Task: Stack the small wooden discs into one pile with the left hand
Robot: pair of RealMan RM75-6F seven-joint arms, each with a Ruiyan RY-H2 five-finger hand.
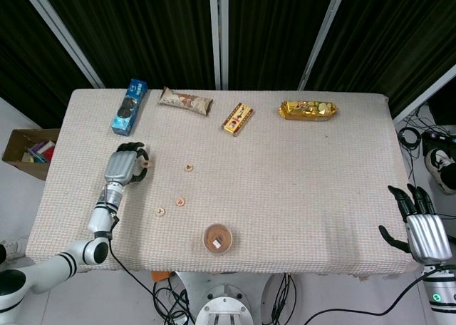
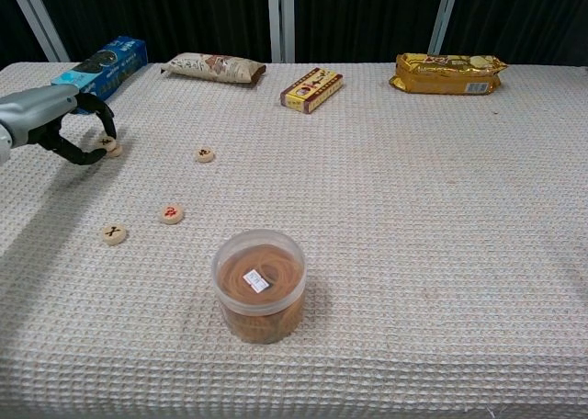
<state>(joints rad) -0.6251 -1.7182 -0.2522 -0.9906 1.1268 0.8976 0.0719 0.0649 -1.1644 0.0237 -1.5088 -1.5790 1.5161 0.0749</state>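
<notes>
Three small wooden discs lie loose on the woven tablecloth: one with a dark mark, one with a red mark, and one further back. Another disc sits between the curled fingertips of my left hand, low over the cloth at the left side. My left hand pinches it. My right hand hangs off the table's front right corner, fingers spread and empty.
A clear plastic tub of rubber bands stands near the front centre. Along the back edge lie a blue biscuit box, a snack bag, a small red-yellow box and a gold packet.
</notes>
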